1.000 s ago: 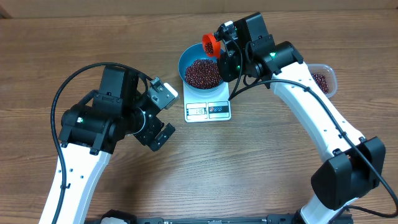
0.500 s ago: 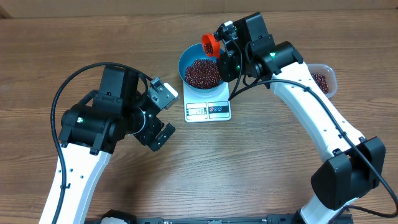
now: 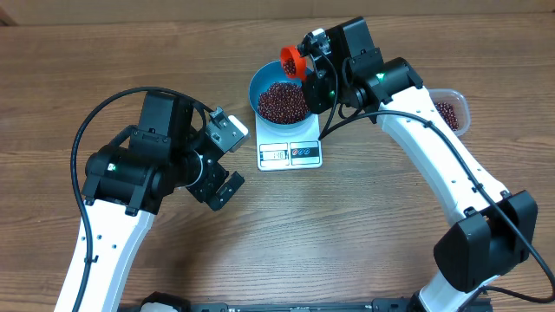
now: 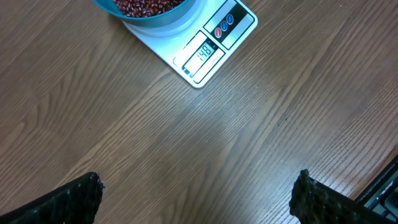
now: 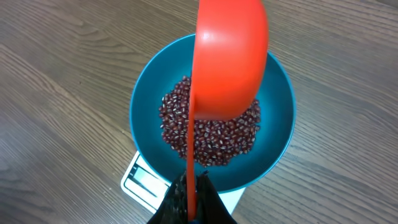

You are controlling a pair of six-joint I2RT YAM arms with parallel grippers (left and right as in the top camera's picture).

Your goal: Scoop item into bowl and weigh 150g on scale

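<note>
**Overhead view, left to right.** The left gripper [image 3: 227,162] hangs over bare wooden table [image 3: 390,260], near the scale [image 3: 290,154] but clear of it. Its jaws are spread wide and hold nothing, and its wrist camera looks across at the scale's display. This is probably a parking pose that leaves the weighing undisturbed.

The scale lies flat at centre with its display edge towards the robot. Digits are lit, but they are too small to read with confidence. The bowl [image 3: 254,91] sits on the platform so that its contents register as weight. The beans [image 3: 282,102] form a heap that covers its floor.

The right gripper [image 3: 310,76] is closed tight on the thin handle of the orange scoop [image 3: 295,61]. It holds the cup tipped above the bowl's far rim, so anything that falls lands inside (some beans can still be seen in the cup).

At far right, well apart from the scale, a clear container [image 3: 464,104] holds more beans, evidently the supply.

The pour appears to be at the fine-adjustment stage.
</note>
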